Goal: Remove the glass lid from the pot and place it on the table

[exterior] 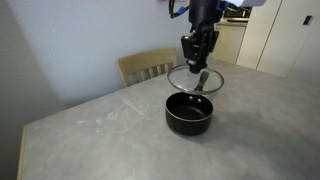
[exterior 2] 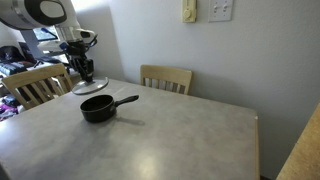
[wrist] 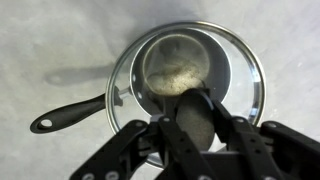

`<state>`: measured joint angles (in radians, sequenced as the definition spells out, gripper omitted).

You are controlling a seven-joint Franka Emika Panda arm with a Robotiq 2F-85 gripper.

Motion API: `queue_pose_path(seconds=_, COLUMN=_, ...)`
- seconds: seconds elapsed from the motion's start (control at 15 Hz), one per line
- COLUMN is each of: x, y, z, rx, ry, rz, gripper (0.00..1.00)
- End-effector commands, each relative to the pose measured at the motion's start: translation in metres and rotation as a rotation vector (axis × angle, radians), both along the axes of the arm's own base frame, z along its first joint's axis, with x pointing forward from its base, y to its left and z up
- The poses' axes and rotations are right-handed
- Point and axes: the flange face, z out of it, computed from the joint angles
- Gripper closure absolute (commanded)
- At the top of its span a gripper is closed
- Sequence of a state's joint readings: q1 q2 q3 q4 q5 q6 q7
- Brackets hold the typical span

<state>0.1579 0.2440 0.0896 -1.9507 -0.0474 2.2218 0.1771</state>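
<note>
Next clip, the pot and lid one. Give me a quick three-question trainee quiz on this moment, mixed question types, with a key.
1. True or false: the glass lid rests on the pot.
2. What is the gripper shut on? A) the pot's handle B) the glass lid C) nothing
3. Fill in: beyond the far edge of the table stands a pale wooden ____.

Key: 1 false, the lid is held up off the pot, and the wrist view shows the pot through the glass. 2 B. 3 chair.
</note>
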Motion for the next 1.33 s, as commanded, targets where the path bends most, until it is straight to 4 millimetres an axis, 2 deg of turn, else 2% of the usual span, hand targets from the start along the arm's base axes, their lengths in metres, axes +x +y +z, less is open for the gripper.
queue_pose_path(seconds=0.0, x=-0.013, y=-0.011, z=0.02, rx=-0.016, ry=0.007, rz=0.056, gripper=0.85)
queue_pose_path(seconds=0.27, x=-0.028, y=-0.044, z=0.025, rx=-0.036, ry=0.024, rz=0.107, gripper=0.85)
queue_pose_path(seconds=0.87, x=-0.075, y=-0.186, z=0.011, rx=-0.074, ry=0.024, rz=0.18, gripper=0.85)
queue_pose_path(seconds=1.27, x=-0.103, y=-0.261, z=-0.011, rx=-0.065, ry=0.024, rz=0.162, gripper=0.85)
